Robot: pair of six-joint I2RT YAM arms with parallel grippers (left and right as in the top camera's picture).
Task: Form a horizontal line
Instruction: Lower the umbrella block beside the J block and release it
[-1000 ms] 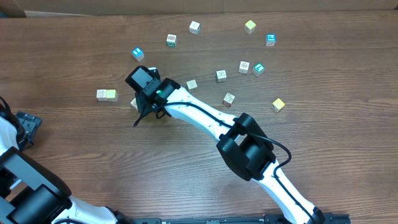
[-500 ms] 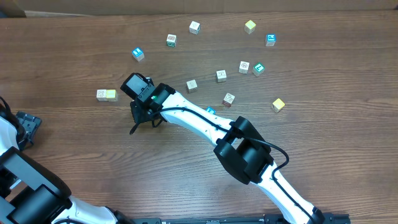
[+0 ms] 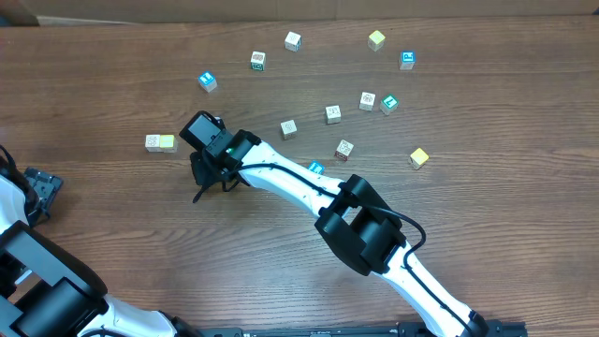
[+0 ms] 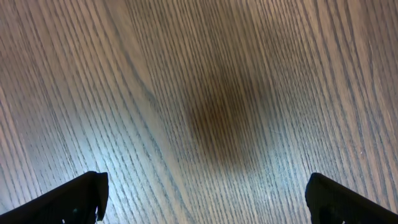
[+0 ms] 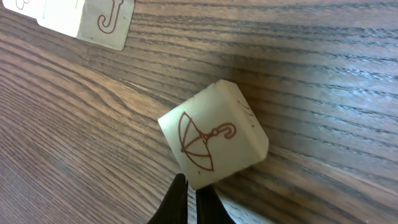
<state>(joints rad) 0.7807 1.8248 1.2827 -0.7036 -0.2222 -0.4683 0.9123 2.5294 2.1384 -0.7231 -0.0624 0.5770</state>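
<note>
The row on the table is only a white cube (image 3: 153,142) touching a yellow cube (image 3: 168,142); no four-cube line shows. My right gripper (image 3: 208,164) hovers just right of this pair. In the right wrist view its fingers (image 5: 193,202) are shut, tips against the lower edge of a tilted white cube with a red umbrella print (image 5: 214,140). That cube lies apart from the J-printed cube (image 5: 93,22) at the top left, and is hidden under the wrist in the overhead view. My left gripper (image 4: 205,199) is open over bare wood.
Loose cubes are scattered behind and right of the right arm: blue (image 3: 207,81), white (image 3: 257,60), white (image 3: 288,128), blue (image 3: 316,168), white (image 3: 344,149), yellow (image 3: 418,157) and others. The left arm (image 3: 37,192) sits at the left edge.
My right gripper has moved left and slightly back. The left arm has not moved.
</note>
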